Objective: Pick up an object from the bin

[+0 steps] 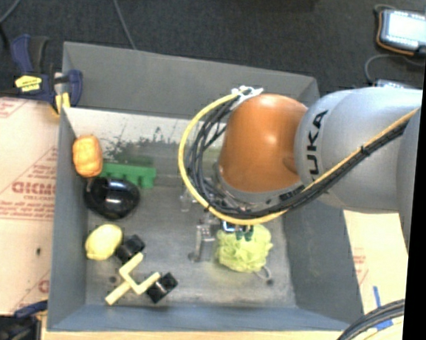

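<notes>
A lime-green ball (246, 253) of soft, frilly, lumpy texture lay on the floor of the bin (181, 277), toward four o'clock from the floor's middle. Its twelve o'clock edge was covered; the rest showed rounded.

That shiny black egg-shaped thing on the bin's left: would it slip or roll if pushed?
Probably slippery: the black oval thing shows bright glints, hinting at a smooth, hard skin. Its rounded shape suggests it could rock or roll when nudged, though the green block beside it might stop it.
</notes>
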Tool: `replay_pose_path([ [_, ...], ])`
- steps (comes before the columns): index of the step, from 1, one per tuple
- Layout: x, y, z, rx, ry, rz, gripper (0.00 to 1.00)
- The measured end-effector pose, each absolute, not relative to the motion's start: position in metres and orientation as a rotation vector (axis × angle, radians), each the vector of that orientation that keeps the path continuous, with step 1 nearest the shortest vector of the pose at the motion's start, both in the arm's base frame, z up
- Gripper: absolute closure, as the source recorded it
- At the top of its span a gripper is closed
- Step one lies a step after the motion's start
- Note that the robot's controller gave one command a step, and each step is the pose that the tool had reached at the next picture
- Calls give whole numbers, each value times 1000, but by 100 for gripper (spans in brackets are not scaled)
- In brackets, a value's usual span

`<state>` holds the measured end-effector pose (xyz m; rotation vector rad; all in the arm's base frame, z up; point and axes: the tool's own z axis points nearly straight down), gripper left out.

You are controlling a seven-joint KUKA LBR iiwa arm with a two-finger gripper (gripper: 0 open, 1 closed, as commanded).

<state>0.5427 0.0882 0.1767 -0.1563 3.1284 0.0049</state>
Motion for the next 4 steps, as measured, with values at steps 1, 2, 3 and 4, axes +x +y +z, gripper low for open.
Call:
replay_pose_path([
  [1,555,34,160,-293,3129,2,0],
  [2,534,1,158,-243,3121,-1,0],
  [3,529,-19,143,-269,3129,2,0],
  [4,556,-45,105,-458,3092,-5,0],
])
